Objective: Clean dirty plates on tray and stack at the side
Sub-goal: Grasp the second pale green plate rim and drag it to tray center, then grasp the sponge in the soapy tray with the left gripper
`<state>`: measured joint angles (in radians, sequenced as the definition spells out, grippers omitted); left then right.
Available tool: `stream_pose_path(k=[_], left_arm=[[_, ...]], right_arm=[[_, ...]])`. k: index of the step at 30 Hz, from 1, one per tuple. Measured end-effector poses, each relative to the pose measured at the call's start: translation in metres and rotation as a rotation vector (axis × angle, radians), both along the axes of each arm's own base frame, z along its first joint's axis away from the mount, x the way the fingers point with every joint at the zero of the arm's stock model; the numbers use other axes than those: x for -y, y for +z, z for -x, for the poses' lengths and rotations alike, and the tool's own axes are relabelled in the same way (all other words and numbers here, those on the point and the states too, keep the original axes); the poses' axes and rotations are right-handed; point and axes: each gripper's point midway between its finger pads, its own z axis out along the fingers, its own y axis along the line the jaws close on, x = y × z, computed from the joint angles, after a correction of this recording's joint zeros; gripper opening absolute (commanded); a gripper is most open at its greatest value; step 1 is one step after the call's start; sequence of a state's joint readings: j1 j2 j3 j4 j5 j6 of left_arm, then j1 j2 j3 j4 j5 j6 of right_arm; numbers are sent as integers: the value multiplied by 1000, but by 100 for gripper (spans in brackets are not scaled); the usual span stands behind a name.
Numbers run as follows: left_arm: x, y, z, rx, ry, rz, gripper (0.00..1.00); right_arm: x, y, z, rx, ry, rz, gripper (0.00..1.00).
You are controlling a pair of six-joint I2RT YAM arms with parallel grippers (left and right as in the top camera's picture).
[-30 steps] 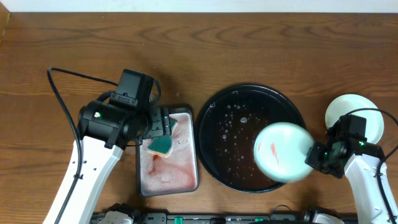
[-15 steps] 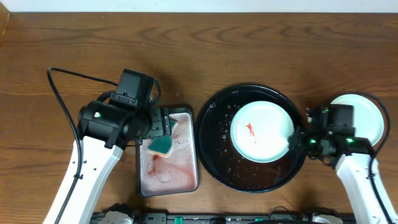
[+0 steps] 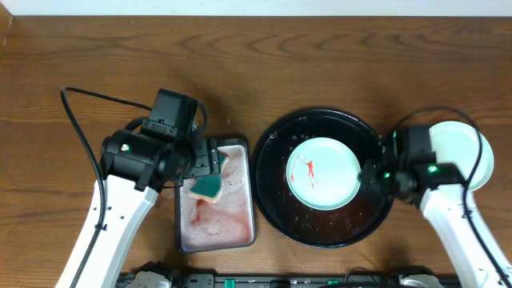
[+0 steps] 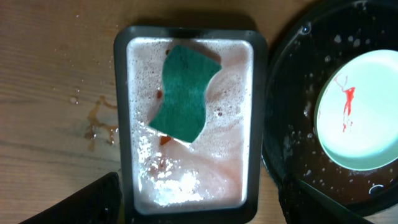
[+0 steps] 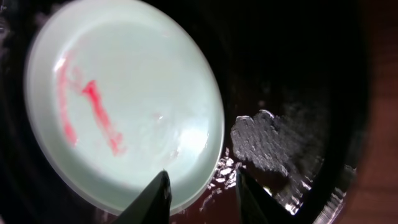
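White arm links (image 3: 108, 220), black joint housings (image 3: 140, 152), black cables (image 3: 76, 120).

I've got the left gripper (image 4: 199, 202) pointing straight down, spread wide; the right gripper (image 5: 202, 194) sits low, only slightly parted.

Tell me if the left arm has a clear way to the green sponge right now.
Probably yes. The sponge lies uncovered on the foam in the small tray, and the left gripper hangs open just above it with nothing between them.
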<state>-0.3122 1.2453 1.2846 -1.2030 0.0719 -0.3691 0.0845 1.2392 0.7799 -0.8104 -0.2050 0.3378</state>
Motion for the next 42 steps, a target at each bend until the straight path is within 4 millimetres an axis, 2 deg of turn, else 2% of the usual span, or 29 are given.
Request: stream_pose_path(k=[3, 7, 9, 15, 16, 18, 21, 23, 25, 28, 30, 31, 33, 37, 38, 42], left_arm=[[0, 0, 0, -1, 0, 0, 81], [0, 0, 0, -1, 0, 0, 81], [0, 0, -1, 3, 1, 2, 81], [3, 3, -9, 35, 15, 17, 81], [3, 3, -8, 34, 17, 16, 79], [2, 3, -8, 30, 21, 16, 67], [1, -2, -8, 29, 6, 0, 67], [-2, -20, -3, -10, 1, -20, 67], [-5, -57, 4, -78, -2, -50, 67], [-9, -114, 13, -163, -2, -79, 57], [-12, -146, 24, -230, -8, -100, 54], [-13, -158, 29, -257, -9, -105, 48], [-13, -170, 32, -278, -14, -112, 38], [-9, -184, 24, -282, -27, -103, 20], [-8, -187, 23, -287, -31, -101, 10], [-5, -197, 20, -302, -33, -96, 7]], right_arm=[[1, 42, -11, 44, 75, 34, 32], [-3, 78, -29, 148, 153, 40, 32], [-7, 84, -31, 171, 185, 28, 31], [-13, 82, -21, 143, 232, 2, 31], [-13, 82, -19, 136, 236, 0, 31], [-14, 81, -16, 126, 242, -3, 31], [-14, 81, -16, 126, 246, -5, 31], [-14, 81, -16, 126, 247, -6, 31], [-15, 81, -15, 125, 249, -8, 31], [-15, 81, -16, 126, 250, -8, 32], [-15, 81, -16, 126, 250, -8, 32], [-15, 81, -16, 127, 250, -8, 32], [-15, 81, -16, 127, 250, -8, 32], [-15, 81, -16, 127, 250, -8, 31], [-15, 81, -16, 126, 250, -8, 30], [-15, 81, -16, 126, 250, -8, 29]])
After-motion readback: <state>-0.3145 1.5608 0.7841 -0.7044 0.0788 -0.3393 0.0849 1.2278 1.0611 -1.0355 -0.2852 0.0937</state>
